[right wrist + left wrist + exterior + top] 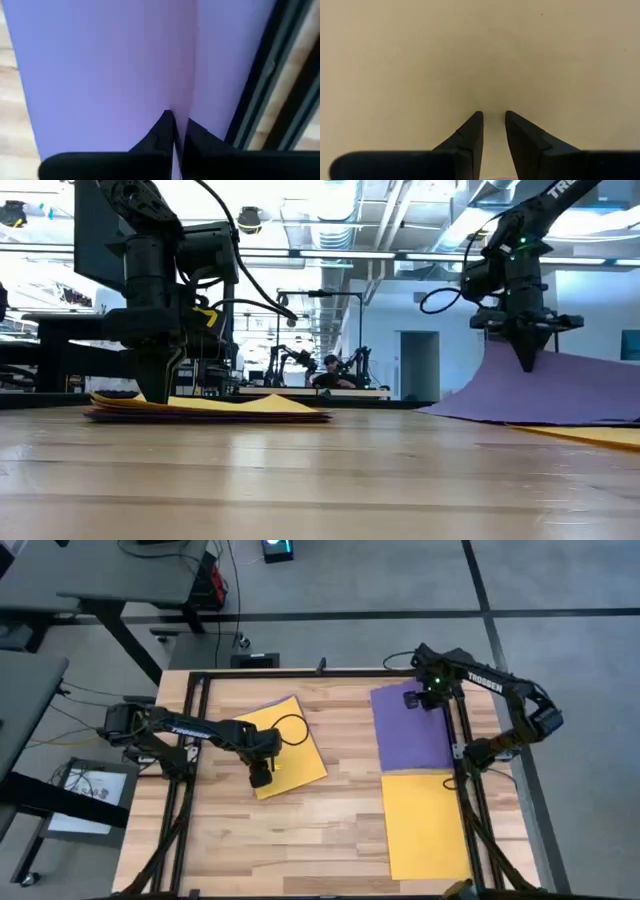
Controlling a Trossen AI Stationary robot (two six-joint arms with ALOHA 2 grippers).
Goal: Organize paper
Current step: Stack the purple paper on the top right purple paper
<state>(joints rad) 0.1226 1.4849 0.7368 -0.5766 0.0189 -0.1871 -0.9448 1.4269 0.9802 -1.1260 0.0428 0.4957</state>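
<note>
A thin purple rectangular paper sheet (410, 728) lies on the right half of the pale wooden tabletop (340, 810), along the dark metal frame rail (462, 755) that edges that side. Its far end is raised off the wood: in the low view the purple sheet slopes upward to the right gripper (527, 360), and in the right wrist view the paper is drawn into a fold that runs into the narrow slit between the two dark fingers (165, 131), so this gripper is clenched on the purple sheet. Just nearer the front edge, touching or almost touching the purple one, a plain yellow rectangular paper sheet (425, 825) lies flat beside the same rail.

On the left half sits a small stack of sheets (290, 745), turned at an angle to the table edges, with a yellow sheet on top and darker purple edges showing beneath it in the low view. The left gripper (260, 778) stands tip-down on the stack's near corner; its fingers (472, 135) are slightly parted against the yellow surface, grasping nothing
</note>
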